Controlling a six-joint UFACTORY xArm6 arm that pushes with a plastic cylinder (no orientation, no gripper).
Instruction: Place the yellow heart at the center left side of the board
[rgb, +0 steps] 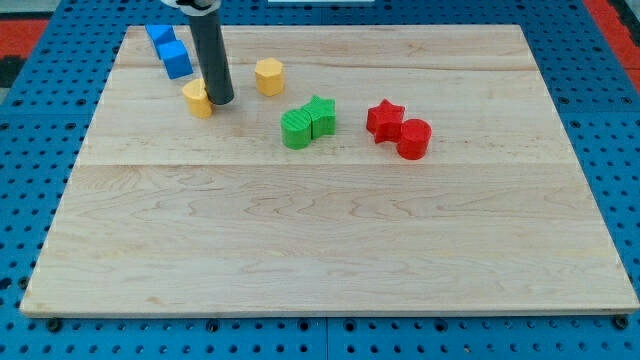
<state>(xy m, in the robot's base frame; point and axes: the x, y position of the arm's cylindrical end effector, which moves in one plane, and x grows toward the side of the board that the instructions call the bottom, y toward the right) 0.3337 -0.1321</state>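
Note:
The yellow heart (198, 98) lies on the wooden board (330, 240) in its upper left part. My tip (220, 101) stands right against the heart's right side, touching it, and the rod hides part of it. A second yellow block, a hexagon (269, 76), lies to the right of the rod, apart from it.
Two blue blocks (170, 50) lie touching at the board's top left corner. A green cylinder (297, 129) and a green star (321, 115) touch near the middle top. A red star (384, 119) and a red cylinder (413, 138) touch to their right.

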